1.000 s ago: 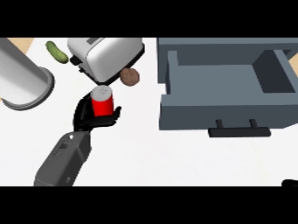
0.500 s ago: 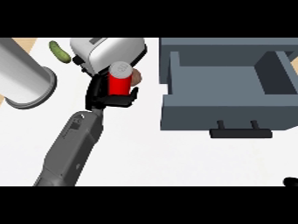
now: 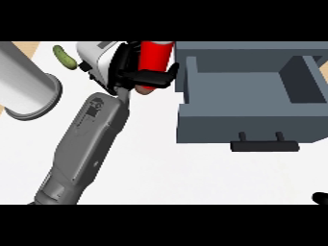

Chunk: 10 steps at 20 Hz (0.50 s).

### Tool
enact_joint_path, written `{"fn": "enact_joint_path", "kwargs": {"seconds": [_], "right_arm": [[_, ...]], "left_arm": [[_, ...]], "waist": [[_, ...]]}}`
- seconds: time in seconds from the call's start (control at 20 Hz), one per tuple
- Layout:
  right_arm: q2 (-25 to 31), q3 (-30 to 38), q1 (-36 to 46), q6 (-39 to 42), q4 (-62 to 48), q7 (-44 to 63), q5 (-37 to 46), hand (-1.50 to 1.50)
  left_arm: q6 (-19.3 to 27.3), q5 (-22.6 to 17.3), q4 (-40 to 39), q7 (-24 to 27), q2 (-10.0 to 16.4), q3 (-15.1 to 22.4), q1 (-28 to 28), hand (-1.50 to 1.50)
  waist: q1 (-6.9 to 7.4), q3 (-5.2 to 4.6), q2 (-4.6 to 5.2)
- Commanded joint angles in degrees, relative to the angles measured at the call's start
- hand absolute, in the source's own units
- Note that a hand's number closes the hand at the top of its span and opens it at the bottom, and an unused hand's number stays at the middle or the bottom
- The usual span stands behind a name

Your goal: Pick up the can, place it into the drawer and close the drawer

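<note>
Red cylindrical can point(image 3: 156, 54), gripped by the black left hand point(image 3: 139, 76), hangs beside the open grey drawer point(image 3: 251, 122). Carrying step; next, move it rightward over the drawer's wall.

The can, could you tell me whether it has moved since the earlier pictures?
Yes. The can, held in the left hand, has moved up the view and rightward, ending beside the left wall of the open drawer.
</note>
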<state>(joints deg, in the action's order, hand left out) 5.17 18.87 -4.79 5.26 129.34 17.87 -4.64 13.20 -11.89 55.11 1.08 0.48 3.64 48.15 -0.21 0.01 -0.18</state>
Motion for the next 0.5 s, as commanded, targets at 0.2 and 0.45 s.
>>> {"fn": "enact_joint_path", "kwargs": {"seconds": [0.2, 0.45], "right_arm": [[-0.47, -0.42, -0.65, -0.16, 2.15, 0.79, 0.14, -1.50], [0.29, -0.57, 2.68, -0.98, 0.49, 1.92, -0.13, -1.50]], "left_arm": [[7.17, 2.13, 2.36, -10.83, -0.45, 3.02, 10.91, 1.50], [6.30, 1.86, -6.77, -12.16, -0.36, 1.19, 21.47, 1.50]], "waist": [[-0.54, 0.01, 0.13], [-0.91, 0.02, 0.40]]}}
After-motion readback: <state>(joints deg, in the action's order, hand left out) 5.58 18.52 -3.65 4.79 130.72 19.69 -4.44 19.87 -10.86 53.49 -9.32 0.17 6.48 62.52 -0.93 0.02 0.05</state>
